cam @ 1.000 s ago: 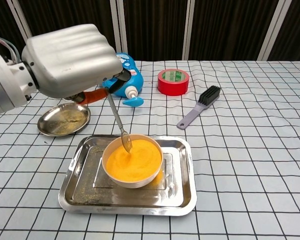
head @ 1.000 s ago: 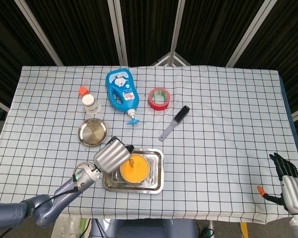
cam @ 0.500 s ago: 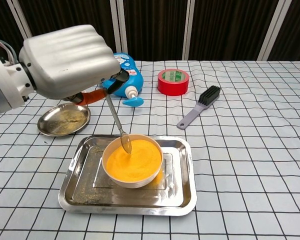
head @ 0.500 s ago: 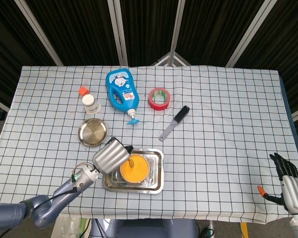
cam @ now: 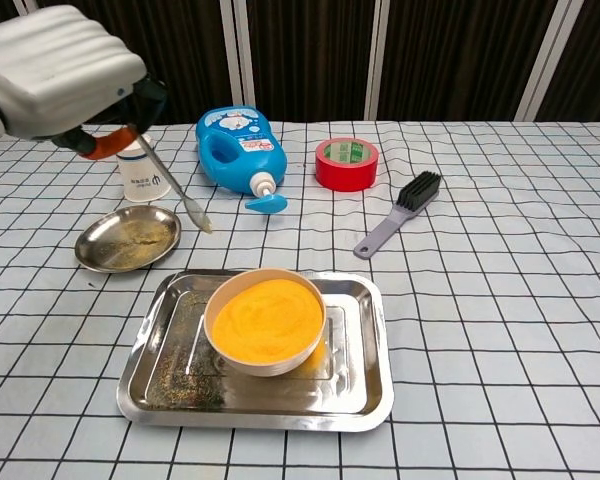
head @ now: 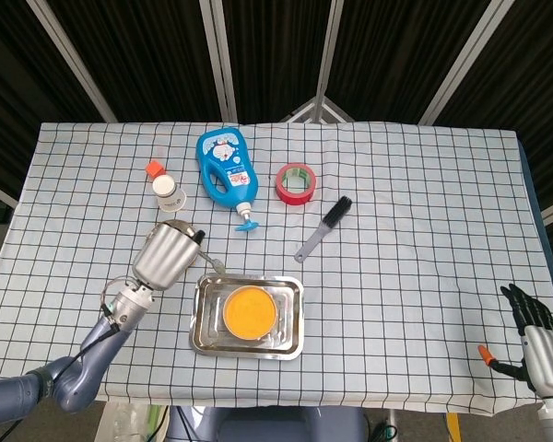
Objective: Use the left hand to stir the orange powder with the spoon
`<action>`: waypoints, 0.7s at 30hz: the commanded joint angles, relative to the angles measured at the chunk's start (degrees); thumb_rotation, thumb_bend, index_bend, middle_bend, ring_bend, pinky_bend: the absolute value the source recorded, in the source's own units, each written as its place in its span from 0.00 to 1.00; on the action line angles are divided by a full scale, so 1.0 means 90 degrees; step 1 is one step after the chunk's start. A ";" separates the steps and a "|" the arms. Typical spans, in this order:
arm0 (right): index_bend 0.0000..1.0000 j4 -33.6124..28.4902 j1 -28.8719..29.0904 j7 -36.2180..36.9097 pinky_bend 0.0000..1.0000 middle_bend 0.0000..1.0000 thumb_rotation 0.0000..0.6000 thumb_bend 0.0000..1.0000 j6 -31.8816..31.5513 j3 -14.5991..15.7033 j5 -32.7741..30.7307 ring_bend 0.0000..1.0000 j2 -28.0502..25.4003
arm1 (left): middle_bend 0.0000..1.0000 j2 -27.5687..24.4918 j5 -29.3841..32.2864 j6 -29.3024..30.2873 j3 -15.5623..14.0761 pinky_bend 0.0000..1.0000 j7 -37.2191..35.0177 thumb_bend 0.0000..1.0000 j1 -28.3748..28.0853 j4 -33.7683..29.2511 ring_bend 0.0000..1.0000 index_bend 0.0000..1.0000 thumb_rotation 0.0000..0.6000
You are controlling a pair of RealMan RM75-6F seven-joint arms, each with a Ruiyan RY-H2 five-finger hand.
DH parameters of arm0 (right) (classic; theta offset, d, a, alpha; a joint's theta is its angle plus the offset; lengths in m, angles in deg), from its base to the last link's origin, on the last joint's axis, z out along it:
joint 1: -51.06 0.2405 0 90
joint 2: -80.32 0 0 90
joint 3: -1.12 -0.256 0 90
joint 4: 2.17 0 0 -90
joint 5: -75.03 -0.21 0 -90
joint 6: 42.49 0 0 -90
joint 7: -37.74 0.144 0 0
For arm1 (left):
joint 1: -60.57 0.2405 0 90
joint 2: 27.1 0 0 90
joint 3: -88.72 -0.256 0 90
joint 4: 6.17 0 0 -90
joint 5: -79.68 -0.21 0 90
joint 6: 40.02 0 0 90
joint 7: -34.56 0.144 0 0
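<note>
White tablecloth (cam: 500, 300) with a black grid, orange powder (cam: 266, 319) in a cream bowl (cam: 265, 361), silver tray (cam: 365, 385), silver dish (cam: 128, 238), blue bottle (cam: 238, 147), red tape roll (cam: 346, 164), black-bristled grey brush (cam: 398, 213), silver-grey left hand (cam: 55, 70), metal-handled spoon (cam: 170, 187).

Checked table (head: 415, 239): tray (head: 290, 341); dish (cam: 95, 255); bottle (head: 225, 170); tape (head: 296, 183); brush (head: 324, 226).

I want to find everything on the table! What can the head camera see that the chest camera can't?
Only the head view shows the right hand, at the table's near right corner, and the small orange cap. Only the chest view shows the spoon clearly, with its bowl lifted clear of the powder. Both show the left hand, the bowl of orange powder, steel tray, blue bottle, red tape and brush.
</note>
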 commanded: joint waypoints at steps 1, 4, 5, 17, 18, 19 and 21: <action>0.00 -0.0005 -0.0002 -0.0004 0.00 0.00 1.00 0.31 -0.0002 -0.0001 -0.0005 0.00 0.0001 | 0.97 -0.0006 0.0326 0.0167 0.0068 0.97 -0.0343 0.65 0.0241 0.0505 0.93 0.77 1.00; 0.00 -0.0010 -0.0004 -0.0008 0.00 0.00 1.00 0.31 0.0001 0.0001 -0.0012 0.00 0.0000 | 0.97 0.0056 0.0497 0.0186 0.0054 0.97 -0.0573 0.65 0.0349 0.0924 0.93 0.77 1.00; 0.00 -0.0015 -0.0004 -0.0009 0.00 0.00 1.00 0.31 0.0007 0.0002 -0.0019 0.00 -0.0001 | 0.97 0.0120 0.0589 0.0193 0.0057 0.97 -0.0731 0.65 0.0403 0.1157 0.93 0.77 1.00; 0.00 -0.0026 0.0015 0.0025 0.00 0.00 1.00 0.31 0.0067 -0.0006 -0.0067 0.00 -0.0019 | 0.97 0.0948 0.1047 -0.0088 0.0095 0.97 -0.1545 0.65 0.0456 0.3009 0.93 0.77 1.00; 0.00 -0.0026 0.0016 0.0030 0.00 0.00 1.00 0.31 0.0072 -0.0007 -0.0073 0.00 -0.0022 | 0.97 0.1014 0.1056 -0.0107 0.0095 0.97 -0.1567 0.65 0.0442 0.3103 0.93 0.77 1.00; 0.00 -0.0028 0.0017 0.0036 0.00 0.00 1.00 0.31 0.0076 -0.0007 -0.0076 0.00 -0.0025 | 0.97 0.1074 0.1051 -0.0122 0.0091 0.97 -0.1587 0.65 0.0426 0.3188 0.93 0.77 1.00; 0.00 -0.0028 0.0018 0.0035 0.00 0.00 1.00 0.31 0.0075 -0.0007 -0.0070 0.00 -0.0029 | 0.97 0.1170 0.1050 -0.0168 0.0075 0.97 -0.1636 0.65 0.0404 0.3288 0.93 0.77 1.00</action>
